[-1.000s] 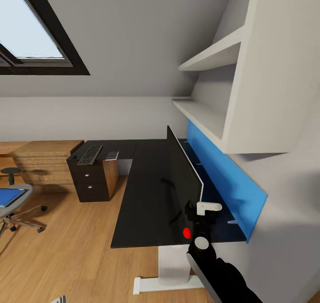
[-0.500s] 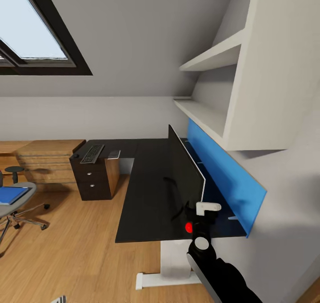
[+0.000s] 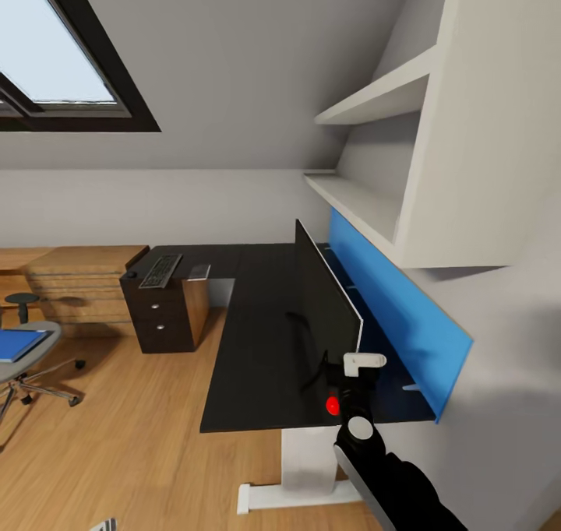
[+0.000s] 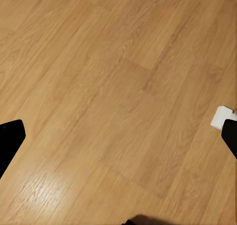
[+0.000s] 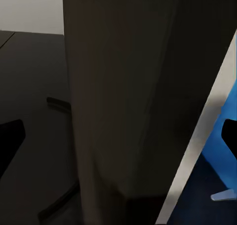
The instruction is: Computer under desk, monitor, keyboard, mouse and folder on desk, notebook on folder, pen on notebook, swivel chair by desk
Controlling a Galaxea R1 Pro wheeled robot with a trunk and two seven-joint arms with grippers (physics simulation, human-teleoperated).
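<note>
The black monitor point(image 3: 327, 301) stands edge-on along the black desk point(image 3: 257, 336); its dark screen point(image 5: 138, 86) is close up in the right wrist view. My right gripper point(image 3: 351, 366) is at the monitor's near end, open point(image 5: 118, 138), one finger on each side of the panel's edge. The keyboard point(image 3: 160, 270) lies at the desk's far end beside a small dark mouse point(image 3: 131, 274) and a grey flat item point(image 3: 199, 270). The blue folder point(image 3: 15, 344) rests on the swivel chair point(image 3: 27, 360) at far left. My left gripper point(image 4: 118, 138) hangs open over bare floor.
A blue panel point(image 3: 397, 305) runs behind the monitor under white wall shelves point(image 3: 366, 196). A dark drawer unit point(image 3: 164, 313) stands under the desk's far end, with a wooden dresser point(image 3: 82, 286) beside it. The desk's white foot point(image 3: 296, 496) rests on the wood floor point(image 3: 117, 453).
The whole head view has shifted slightly, so the camera moved. My right gripper stays at the monitor's near end; nothing on the desk has moved.
</note>
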